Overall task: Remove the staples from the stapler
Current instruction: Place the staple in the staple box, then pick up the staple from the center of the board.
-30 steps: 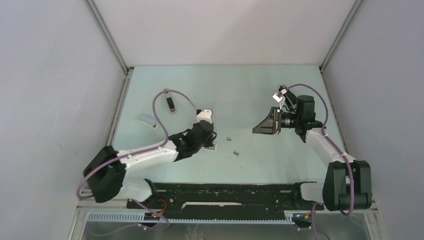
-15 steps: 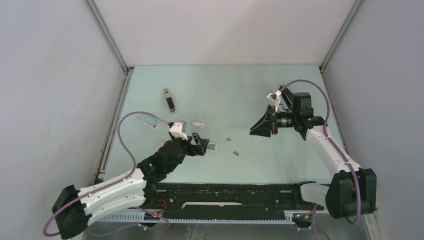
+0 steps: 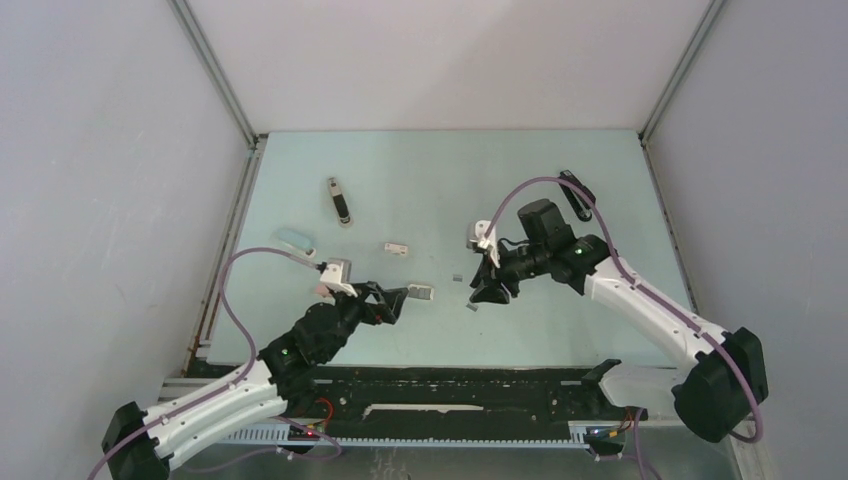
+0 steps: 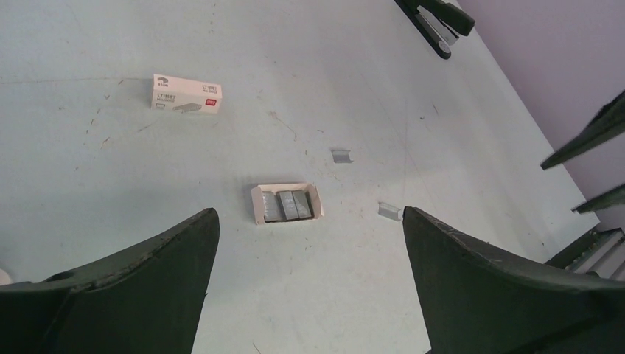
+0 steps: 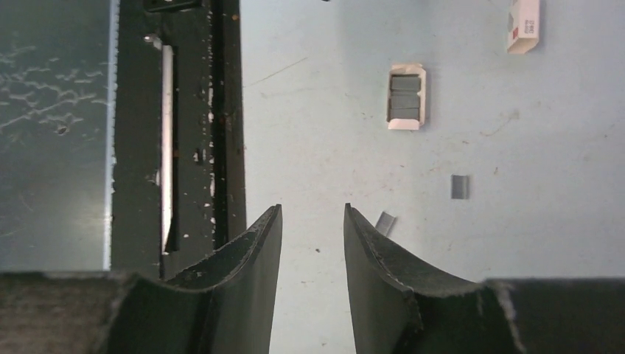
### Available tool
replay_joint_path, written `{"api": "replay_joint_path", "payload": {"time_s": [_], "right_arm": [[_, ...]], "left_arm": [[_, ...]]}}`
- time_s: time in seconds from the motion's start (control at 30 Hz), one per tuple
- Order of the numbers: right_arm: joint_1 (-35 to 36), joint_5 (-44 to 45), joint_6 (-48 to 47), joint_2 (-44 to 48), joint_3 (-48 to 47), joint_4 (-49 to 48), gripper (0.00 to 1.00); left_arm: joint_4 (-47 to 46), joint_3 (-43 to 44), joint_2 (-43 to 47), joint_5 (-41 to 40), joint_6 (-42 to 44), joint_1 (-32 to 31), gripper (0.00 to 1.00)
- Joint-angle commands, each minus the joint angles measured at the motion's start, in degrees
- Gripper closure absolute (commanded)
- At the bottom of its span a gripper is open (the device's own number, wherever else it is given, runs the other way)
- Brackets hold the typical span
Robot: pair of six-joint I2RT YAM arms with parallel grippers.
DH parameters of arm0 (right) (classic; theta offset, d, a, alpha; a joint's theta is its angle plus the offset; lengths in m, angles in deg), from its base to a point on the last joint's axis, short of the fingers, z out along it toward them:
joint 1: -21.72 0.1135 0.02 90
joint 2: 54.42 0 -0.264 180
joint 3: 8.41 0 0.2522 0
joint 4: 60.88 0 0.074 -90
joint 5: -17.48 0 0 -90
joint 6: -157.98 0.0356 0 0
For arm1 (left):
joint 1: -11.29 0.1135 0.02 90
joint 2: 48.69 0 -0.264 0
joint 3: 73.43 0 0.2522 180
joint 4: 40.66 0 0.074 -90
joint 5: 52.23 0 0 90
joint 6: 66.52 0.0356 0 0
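The stapler (image 3: 575, 193), slim and black with a grey inside, lies at the back right; the left wrist view shows it far off at the top (image 4: 438, 22). Two loose staples (image 3: 457, 277) (image 3: 472, 307) lie mid-table, also seen as grey bars (image 4: 341, 155) (image 5: 460, 186). A small open white tray (image 4: 286, 204) holds more staple strips. My left gripper (image 3: 398, 298) (image 4: 309, 210) stands wide open just short of the tray, holding nothing. My right gripper (image 3: 488, 287) (image 5: 312, 206) hovers by the loose staples, jaws apart and empty.
A white labelled box (image 3: 396, 247) (image 4: 184, 96) lies left of centre. Another slim black-and-silver item (image 3: 340, 202) and a pale blue piece (image 3: 297, 240) sit at the back left. The black rail (image 5: 191, 133) runs along the near edge.
My left gripper opened, left the tray on the table and pulled back toward the near edge. My right arm swung left and down to the loose staples, uncovering the stapler.
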Motion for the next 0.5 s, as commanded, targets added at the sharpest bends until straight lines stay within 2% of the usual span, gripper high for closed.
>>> {"api": "replay_joint_path", "payload": {"time_s": [0.0, 0.47], "right_arm": [[1.0, 6.8, -1.6, -4.5, -3.0, 2.2, 0.55], [1.2, 14.7, 5.5, -11.3, -1.2, -1.5, 0.55]], "left_arm": [[-2.7, -2.4, 1.6, 0.8, -2.1, 0.2, 0.0], [-8.3, -7.8, 4.0, 2.1, -6.3, 0.7, 0.0]]}}
